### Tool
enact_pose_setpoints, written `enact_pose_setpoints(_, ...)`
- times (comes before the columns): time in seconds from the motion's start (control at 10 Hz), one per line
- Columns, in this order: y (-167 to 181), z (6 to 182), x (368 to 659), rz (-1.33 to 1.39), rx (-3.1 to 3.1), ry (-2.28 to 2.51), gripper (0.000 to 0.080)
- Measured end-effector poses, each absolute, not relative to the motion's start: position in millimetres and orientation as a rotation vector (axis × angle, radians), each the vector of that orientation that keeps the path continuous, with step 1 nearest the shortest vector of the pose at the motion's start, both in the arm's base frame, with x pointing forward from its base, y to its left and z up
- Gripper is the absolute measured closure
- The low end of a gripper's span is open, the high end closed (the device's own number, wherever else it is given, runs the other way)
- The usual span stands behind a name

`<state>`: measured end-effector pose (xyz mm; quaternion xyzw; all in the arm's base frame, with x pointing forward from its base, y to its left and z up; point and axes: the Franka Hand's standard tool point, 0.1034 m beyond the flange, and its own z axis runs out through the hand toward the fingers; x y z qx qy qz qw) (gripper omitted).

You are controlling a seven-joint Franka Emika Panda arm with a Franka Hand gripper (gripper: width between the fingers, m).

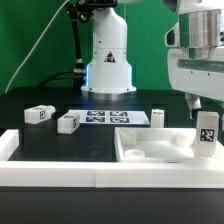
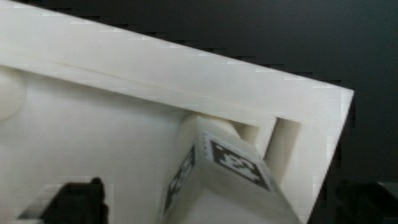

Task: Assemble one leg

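White plastic fills most of what we see — a large flat white square piece with a raised rim (image 1: 150,147) lies on the black surface (image 1: 40,97), and a small white tagged leg (image 1: 207,132) stands upright at its corner on the exterior view's right. Our hand (image 1: 203,100) hangs just above that leg, fingers spread wide and holding nothing. In the wrist view the leg (image 2: 222,170) sits against the rim's inner corner. Three more white tagged legs (image 1: 68,122) lie loose on the surface — near the marker board (image 1: 113,117).
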<state>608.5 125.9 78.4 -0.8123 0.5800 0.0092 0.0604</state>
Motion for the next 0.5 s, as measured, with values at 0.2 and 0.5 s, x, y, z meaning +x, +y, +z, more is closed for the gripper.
enact_pose_setpoints(0.2,125.9,79.3,608.9,-0.003,-2.673,1.447,0.015)
enact_pose_setpoints(0.5,123.7,80.7,610.7,-0.044,-2.911,0.952,0.015)
